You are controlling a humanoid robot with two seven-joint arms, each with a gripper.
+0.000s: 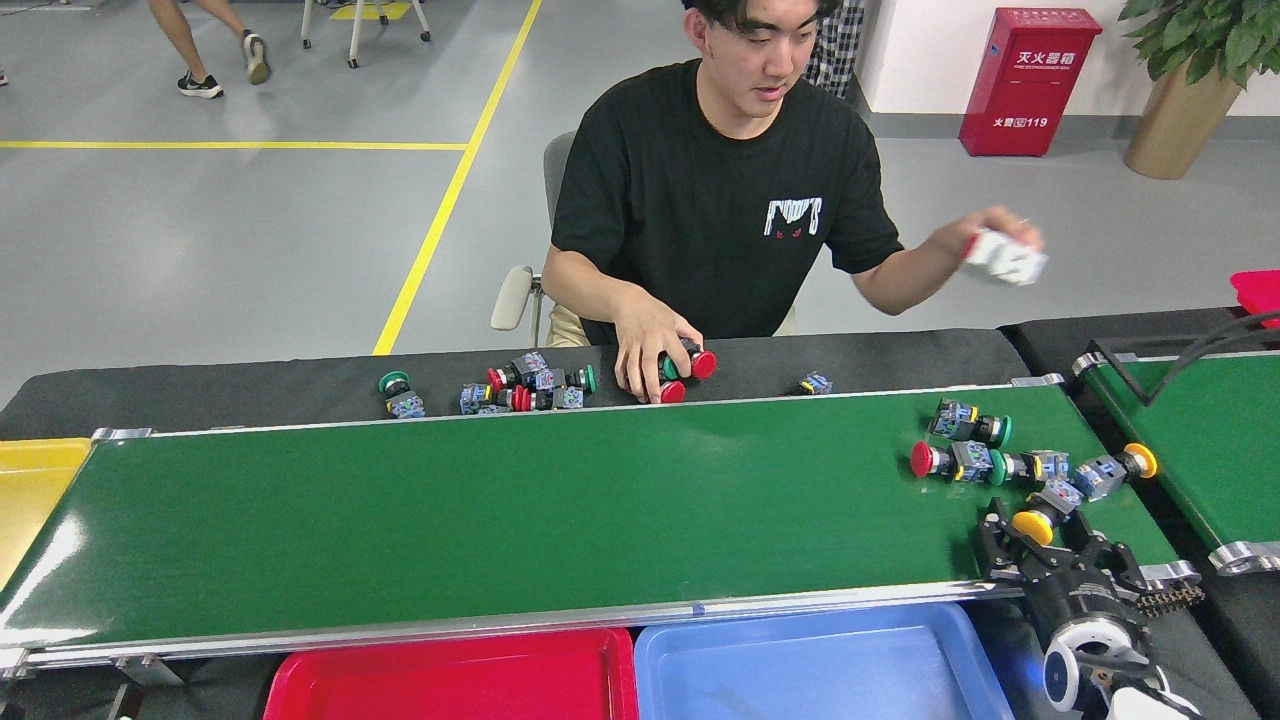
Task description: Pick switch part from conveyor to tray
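Note:
Several switch parts lie in a cluster at the right end of the conveyor [520,510]: a green-capped one [968,425], a red-capped one [942,461] and a yellow-capped one [1116,470]. Nearest the front rail lies a switch part with a yellow mushroom cap [1034,524]. My right gripper [1052,548] reaches over that rail, its fingers closing on the yellow-capped part. The blue tray [700,640] and the red tray [450,690] sit in front of the belt. My left gripper is out of view.
A person sits behind the belt, one hand [648,352] on loose switch parts on the black table, the other hand [985,240] raised holding a white part. A second green belt [1205,440] stands at the right, a yellow tray [30,485] at the left.

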